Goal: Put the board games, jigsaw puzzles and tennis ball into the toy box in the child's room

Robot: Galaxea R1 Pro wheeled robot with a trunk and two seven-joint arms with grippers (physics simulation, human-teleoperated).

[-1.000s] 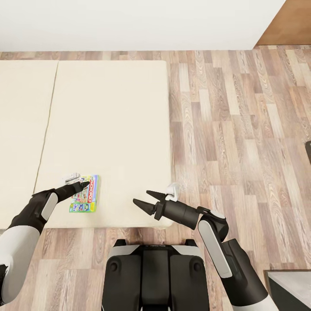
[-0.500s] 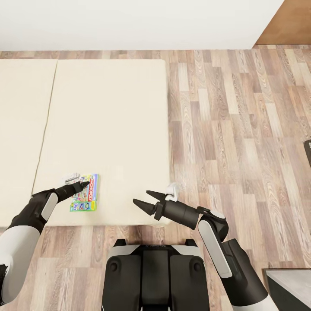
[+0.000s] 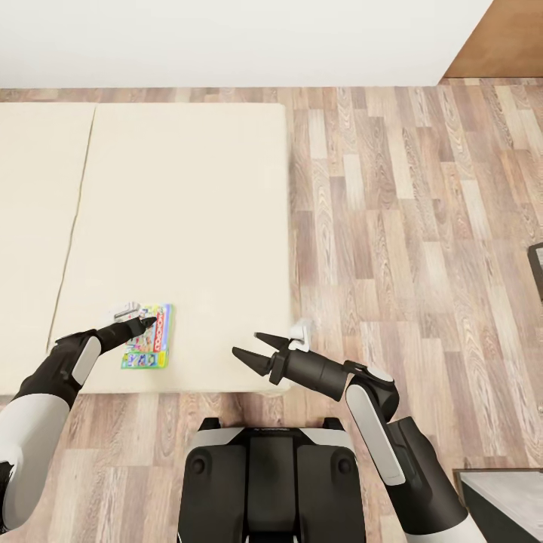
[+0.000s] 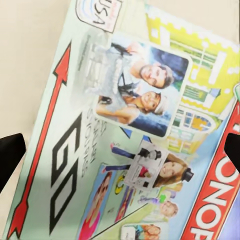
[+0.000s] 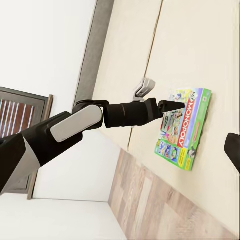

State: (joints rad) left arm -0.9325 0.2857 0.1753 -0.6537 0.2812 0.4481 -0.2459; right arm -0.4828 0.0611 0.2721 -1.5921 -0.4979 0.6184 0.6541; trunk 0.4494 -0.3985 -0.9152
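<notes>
Beige bed (image 3: 181, 226) carries Monopoly box (image 3: 148, 347); left claw (image 3: 143, 324) spread above it; right claw (image 3: 253, 347) released.

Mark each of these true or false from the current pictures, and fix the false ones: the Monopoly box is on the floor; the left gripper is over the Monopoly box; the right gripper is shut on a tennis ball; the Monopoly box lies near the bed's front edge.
1. The Monopoly box is on the floor. False: it lies flat on the beige bed.
2. The left gripper is over the Monopoly box. True: its open fingers frame the box lid in the left wrist view.
3. The right gripper is shut on a tennis ball. False: it is open and holds nothing.
4. The Monopoly box lies near the bed's front edge. True.
</notes>
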